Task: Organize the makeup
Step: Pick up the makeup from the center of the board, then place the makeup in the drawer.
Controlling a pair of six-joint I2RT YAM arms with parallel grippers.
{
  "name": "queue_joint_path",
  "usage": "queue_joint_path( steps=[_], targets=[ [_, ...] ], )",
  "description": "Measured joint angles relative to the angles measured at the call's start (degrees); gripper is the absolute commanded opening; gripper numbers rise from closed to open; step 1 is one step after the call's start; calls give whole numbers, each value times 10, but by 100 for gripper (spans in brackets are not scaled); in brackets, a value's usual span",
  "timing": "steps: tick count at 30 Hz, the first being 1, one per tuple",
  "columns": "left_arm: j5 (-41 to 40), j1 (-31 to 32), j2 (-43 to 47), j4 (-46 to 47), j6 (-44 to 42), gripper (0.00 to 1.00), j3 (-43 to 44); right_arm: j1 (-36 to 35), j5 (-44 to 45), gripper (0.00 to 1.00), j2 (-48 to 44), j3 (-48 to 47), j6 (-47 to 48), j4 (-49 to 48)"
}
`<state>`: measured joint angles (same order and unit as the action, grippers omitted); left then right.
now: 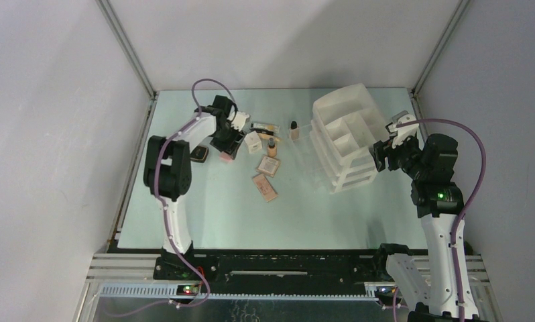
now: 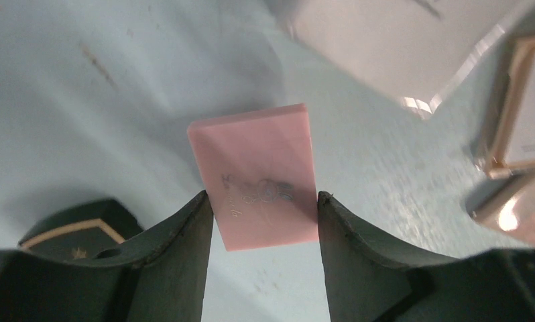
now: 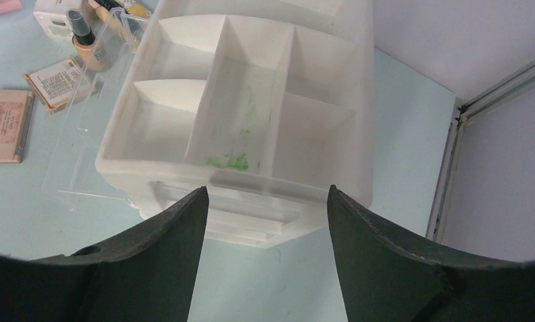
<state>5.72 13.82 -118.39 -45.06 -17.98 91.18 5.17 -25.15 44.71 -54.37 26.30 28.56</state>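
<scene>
From above, we see the left gripper (image 1: 227, 146) low over the table (image 1: 204, 215), and the right gripper (image 1: 393, 130) beside the white organizer (image 1: 342, 137). At the left wrist, its fingers (image 2: 177, 261) grasp the pink palette (image 2: 261, 174) by both edges, just above the table. At the right wrist, the fingers (image 3: 157, 255) stand apart, holding nothing.

Left end effector (image 2: 263, 195) pinching, right end effector (image 3: 266, 189) spread wide
</scene>
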Motion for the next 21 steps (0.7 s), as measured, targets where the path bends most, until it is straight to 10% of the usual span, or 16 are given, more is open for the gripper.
queue_joint_path(
  steps=[12,21],
  targets=[
    [12,62,275,16,-61,24,-71,0,-2,74,-10,0,0,0],
    [19,232,279,-17,-178,26,-44,8,-8,74,-19,0,0,0]
  ],
)
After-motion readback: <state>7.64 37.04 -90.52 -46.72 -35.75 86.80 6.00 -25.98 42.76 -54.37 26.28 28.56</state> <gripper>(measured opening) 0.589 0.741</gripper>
